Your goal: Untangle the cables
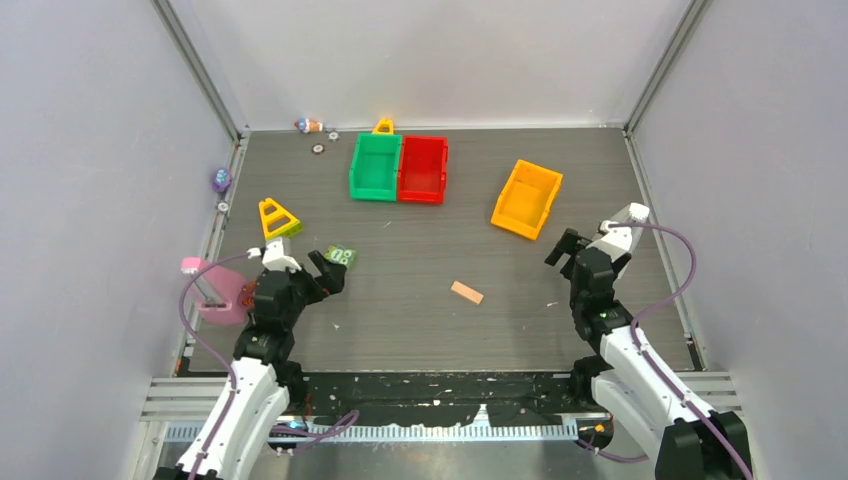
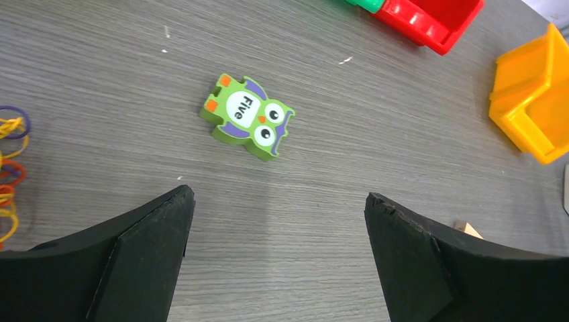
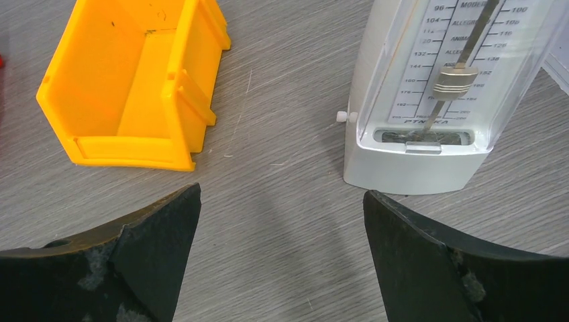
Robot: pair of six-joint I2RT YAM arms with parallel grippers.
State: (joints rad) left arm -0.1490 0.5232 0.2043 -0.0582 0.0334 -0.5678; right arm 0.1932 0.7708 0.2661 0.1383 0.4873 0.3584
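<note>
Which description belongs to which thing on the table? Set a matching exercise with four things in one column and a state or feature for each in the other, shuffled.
Things:
1. owl block
2. yellow bin
3. metronome
4. cables

Descriptions:
A. empty, nothing inside
B. green, lying flat, printed with "Five"
C. thin coloured loops bunched at the left edge of the left wrist view
D. white, with a numbered scale and a sliding weight

Pairs: 1-B, 2-A, 3-D, 4-C
</note>
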